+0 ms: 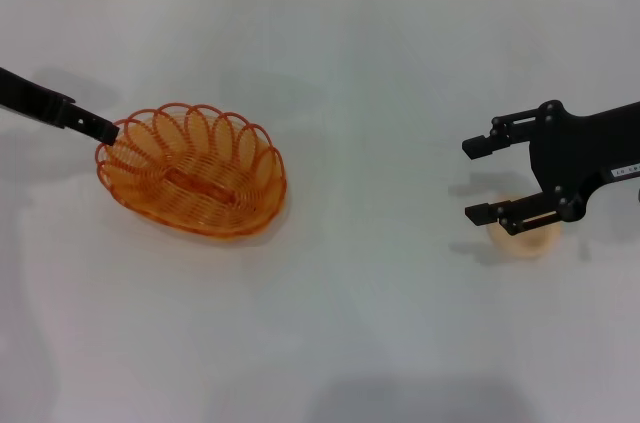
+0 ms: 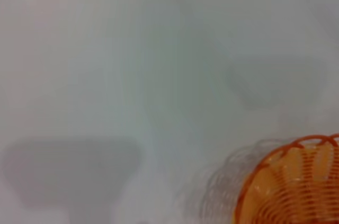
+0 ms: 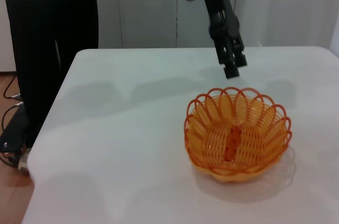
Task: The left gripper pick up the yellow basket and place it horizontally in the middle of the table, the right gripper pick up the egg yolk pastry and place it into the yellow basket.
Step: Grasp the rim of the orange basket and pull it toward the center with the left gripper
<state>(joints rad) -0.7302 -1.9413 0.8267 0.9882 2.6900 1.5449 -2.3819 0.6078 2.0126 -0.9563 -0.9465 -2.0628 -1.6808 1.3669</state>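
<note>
- While the left gripper point(image 1: 108, 130) sits right at the rim of the yellow basket point(image 1: 192, 172), on the side far from the pastry, I can't tell if its fingers are together or apart, or if they grip the rim at all.
- If it has no real hold, the basket could slip or tip when lifted, bc the loopy rim is thin.
- The basket rests on the table point(image 1: 330, 343), well off to the left gripper's side, not in the middle yet.
- The right gripper point(image 1: 482, 179) hangs far from the basket w/ its fingers wide apart, holding nothing.
- The egg yolk pastry point(image 1: 528, 240) peeks out just under that claw, mostly hidden.
- It's small, round & looks soft, so a hard squeeze could squash it, & an off-center grab could make it roll away.
- If the pastry goes over too soon, the two arms might bump near the basket.
</note>
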